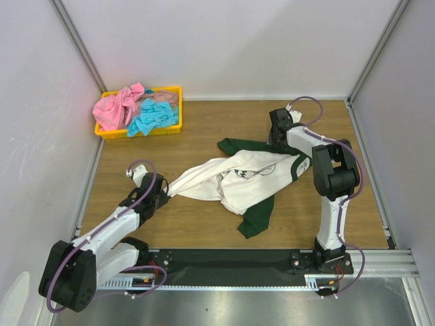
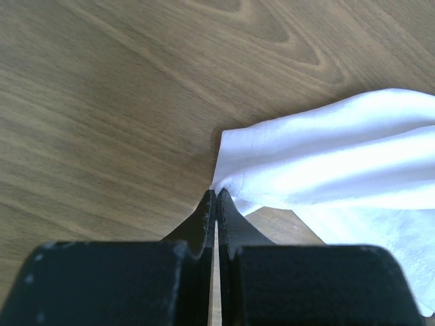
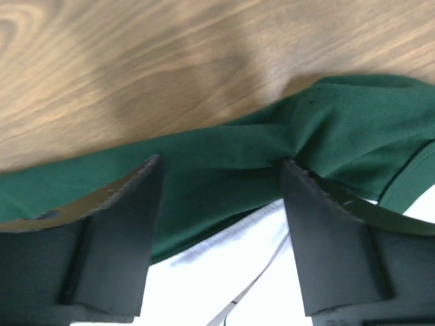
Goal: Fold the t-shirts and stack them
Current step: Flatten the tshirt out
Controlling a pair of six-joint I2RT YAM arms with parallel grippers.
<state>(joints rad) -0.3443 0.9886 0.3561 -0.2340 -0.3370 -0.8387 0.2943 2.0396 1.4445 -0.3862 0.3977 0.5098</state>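
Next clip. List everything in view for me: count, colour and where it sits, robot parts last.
white t-shirt: one, white with dark green sleeves and black print, crumpled mid-table
pink t-shirt: one, pink, bunched in the tray's left side
turquoise t-shirt: one, turquoise, bunched in the tray beside the pink one
tray: one, yellow, far left corner of the table
table: one, brown wood, under everything
left gripper: one, black, shut on the white t-shirt's edge
right gripper: one, black, open astride green cloth of that shirt
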